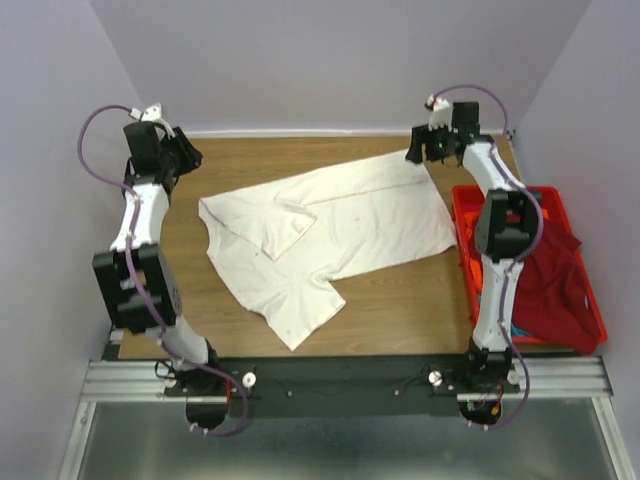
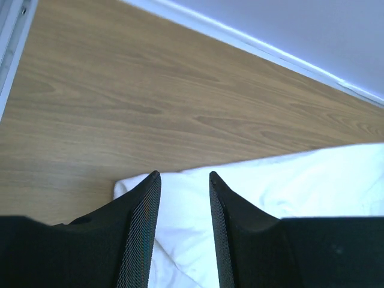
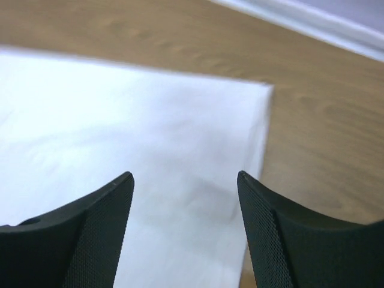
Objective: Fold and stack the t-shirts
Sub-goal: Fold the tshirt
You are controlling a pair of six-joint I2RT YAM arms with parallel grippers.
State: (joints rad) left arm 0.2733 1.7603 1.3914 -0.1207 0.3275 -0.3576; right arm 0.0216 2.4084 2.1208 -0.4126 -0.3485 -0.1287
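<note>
Cream t-shirt [image 1: 350, 225], corners below both parted jaws

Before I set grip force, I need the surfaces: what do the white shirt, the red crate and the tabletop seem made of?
White shirt: soft matte cloth, probably cotton knit; it lies limp with creases and folds.
Red crate: rigid plastic, slightly glossy, judging by its straight moulded rim.
Tabletop: smooth wood-grain surface; veneer or laminate, cannot tell.
</note>
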